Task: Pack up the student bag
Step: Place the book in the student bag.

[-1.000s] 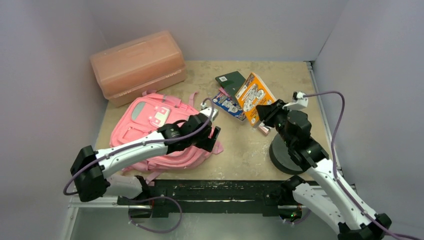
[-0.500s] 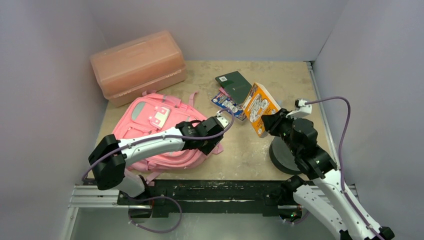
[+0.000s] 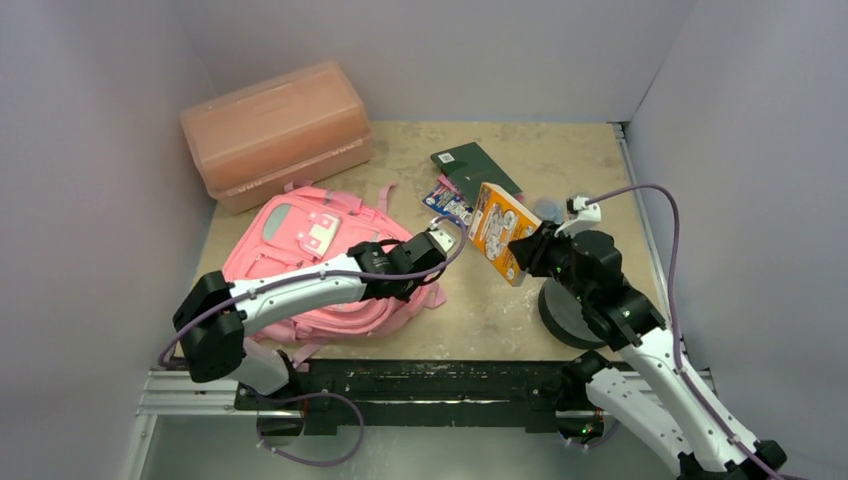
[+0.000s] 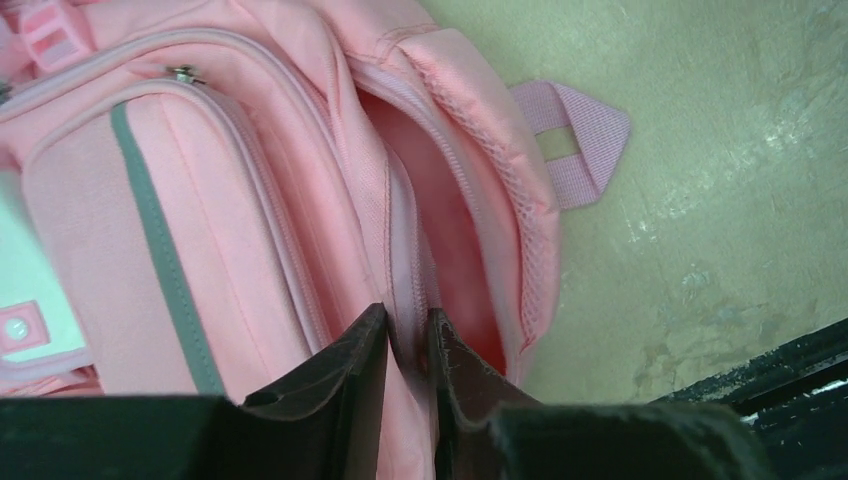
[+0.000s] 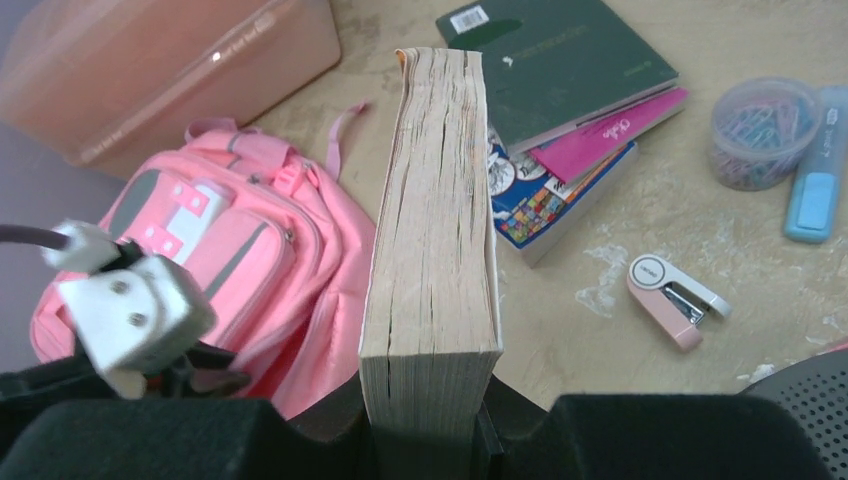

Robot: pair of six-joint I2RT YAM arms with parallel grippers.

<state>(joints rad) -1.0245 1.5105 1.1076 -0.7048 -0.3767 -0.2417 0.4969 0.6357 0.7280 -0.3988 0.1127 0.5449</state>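
Note:
The student bag is a pink backpack lying flat at the left of the table, its main compartment gaping open on the right side. My left gripper is shut on the zip edge of that opening, and in the top view the left gripper sits at the bag's right edge. My right gripper is shut on a thick orange-covered book. The book hangs tilted in the air, just right of the bag. The bag lies below and left of the book.
A salmon plastic box stands at the back left. A green notebook tops a small stack of books. Beside it lie a pink stapler, a tub of paper clips and a blue highlighter. A black disc sits under the right arm.
My left gripper has closed on the zip edge. My right arm has carried the book slightly toward the front of the table.

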